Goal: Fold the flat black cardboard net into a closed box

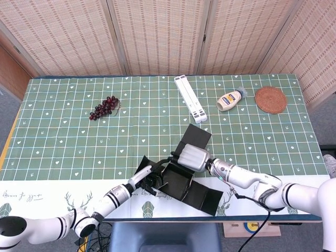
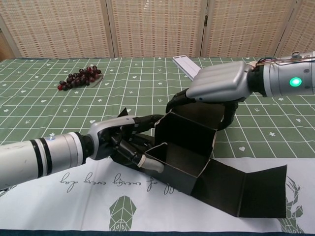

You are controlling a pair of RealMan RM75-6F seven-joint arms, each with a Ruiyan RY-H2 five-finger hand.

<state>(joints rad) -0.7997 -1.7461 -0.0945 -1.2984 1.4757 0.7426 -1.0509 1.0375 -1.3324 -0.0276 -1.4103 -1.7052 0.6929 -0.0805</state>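
Note:
The black cardboard net (image 2: 183, 153) stands half folded as an open-topped box near the table's front edge, also seen in the head view as the box (image 1: 178, 182). My left hand (image 2: 123, 143) grips its left wall, fingers curled against the side flap and one fingertip along the front rim; the head view shows this left hand (image 1: 148, 179) too. My right hand (image 2: 216, 83) reaches over the back wall, fingers on one side and thumb on the other, and appears as the right hand (image 1: 191, 156) from above. A long loose panel (image 2: 246, 191) lies flat to the front right.
A bunch of grapes (image 1: 104, 107) lies at the back left. A white folded stand (image 1: 190, 98), a mayonnaise bottle (image 1: 231, 100) and a round woven coaster (image 1: 271, 100) sit at the back. The table's front edge (image 1: 157, 218) is close in front of the box.

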